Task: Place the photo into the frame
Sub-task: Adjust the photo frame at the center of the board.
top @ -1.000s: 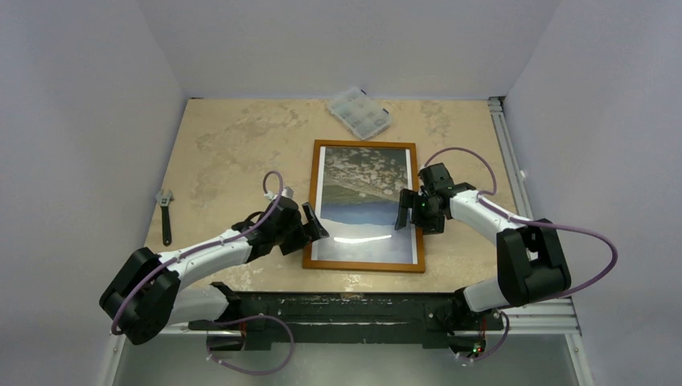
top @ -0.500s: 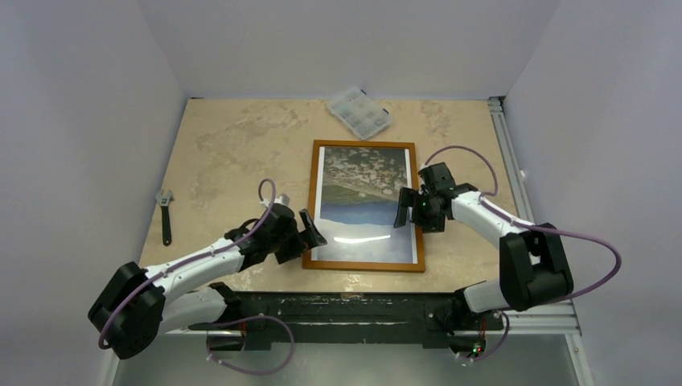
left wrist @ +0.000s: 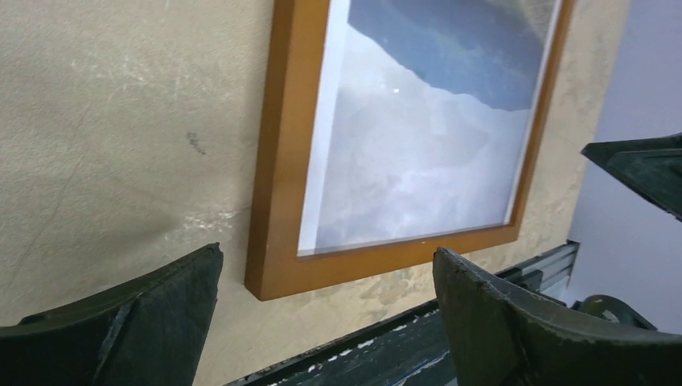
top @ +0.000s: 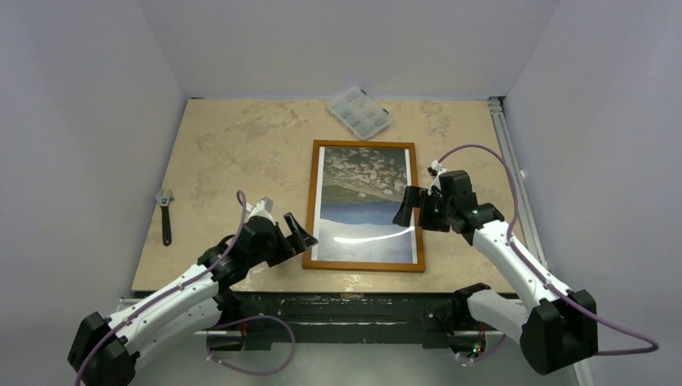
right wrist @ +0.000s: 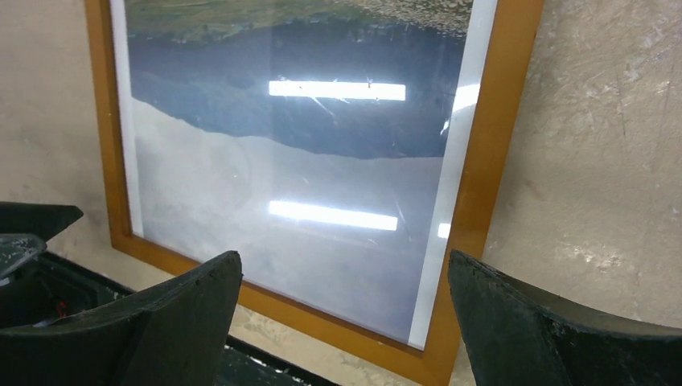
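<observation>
Left gripper and right gripper gape empty beside one frame holding one photo.

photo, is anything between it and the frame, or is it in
Nothing visible is in the way: the photo lies flat inside the frame, its white border within the orange rails. The left gripper and right gripper are both open, holding nothing.
</observation>
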Tool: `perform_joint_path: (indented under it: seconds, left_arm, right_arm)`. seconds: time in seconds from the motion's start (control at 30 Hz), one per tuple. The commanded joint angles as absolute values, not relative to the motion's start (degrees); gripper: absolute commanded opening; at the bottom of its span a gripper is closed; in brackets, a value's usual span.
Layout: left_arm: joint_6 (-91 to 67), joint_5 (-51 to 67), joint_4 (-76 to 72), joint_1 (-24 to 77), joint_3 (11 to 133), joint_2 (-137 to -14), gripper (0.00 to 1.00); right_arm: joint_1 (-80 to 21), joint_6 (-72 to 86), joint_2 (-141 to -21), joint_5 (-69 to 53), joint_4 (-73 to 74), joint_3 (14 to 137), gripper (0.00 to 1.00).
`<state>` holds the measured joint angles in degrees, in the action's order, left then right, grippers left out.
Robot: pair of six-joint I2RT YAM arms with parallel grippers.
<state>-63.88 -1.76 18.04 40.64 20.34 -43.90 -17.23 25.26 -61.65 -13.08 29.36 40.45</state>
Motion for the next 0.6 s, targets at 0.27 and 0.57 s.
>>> perform_joint_path:
  seconds: [0.27,0.57]
  left_arm:
    - [-61.2,1.69,3.11,40.91,13.67,-30.72,1.0]
    - [-58.59,1.93,0.94,40.89,12.82,-28.45,1.0]
  right_arm:
    - [-17.36,25.49,-48.15,-19.77,31.54,38.32,0.98]
    - [-17.4,25.94,-44.69,-20.03,30.16,38.8,0.98]
